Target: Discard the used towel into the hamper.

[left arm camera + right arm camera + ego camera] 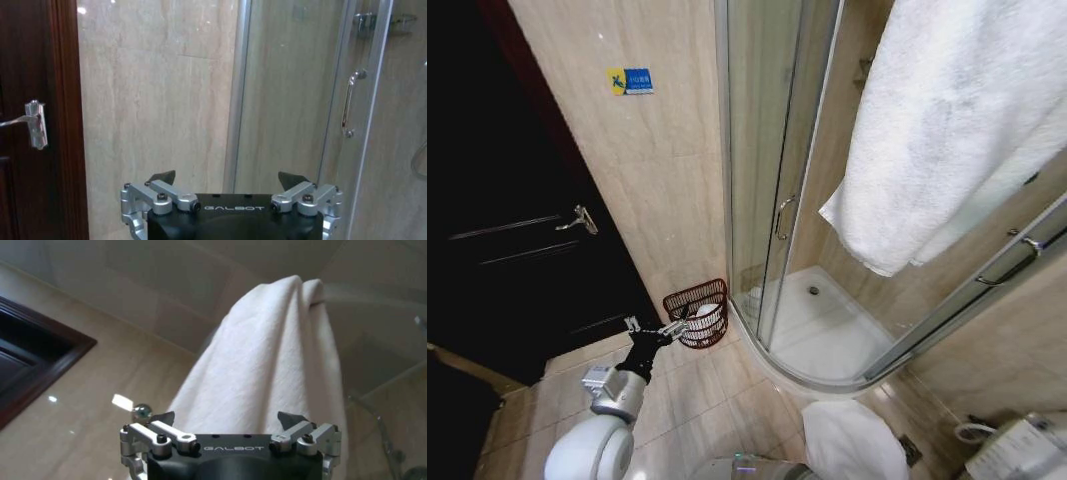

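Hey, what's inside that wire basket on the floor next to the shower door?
Something pale shows through the slats of the hamper, low in the basket, but I cannot tell what it is. The left gripper, jaws open, partly hides its near side. The towel hangs over the shower glass, outside it.

Hamper [698,313] on the floor between door [507,240] and shower enclosure [772,200] — towel [947,130] hangs up right.

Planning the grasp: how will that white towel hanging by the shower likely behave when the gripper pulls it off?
The towel hangs in soft folds, so it is probably floppy and will sag around whatever pinches it. Its thick, fuzzy pile in the right wrist view suggests decent grip, not slipperiness. It looks bulky beside the small hamper, so it may drape over the rim.
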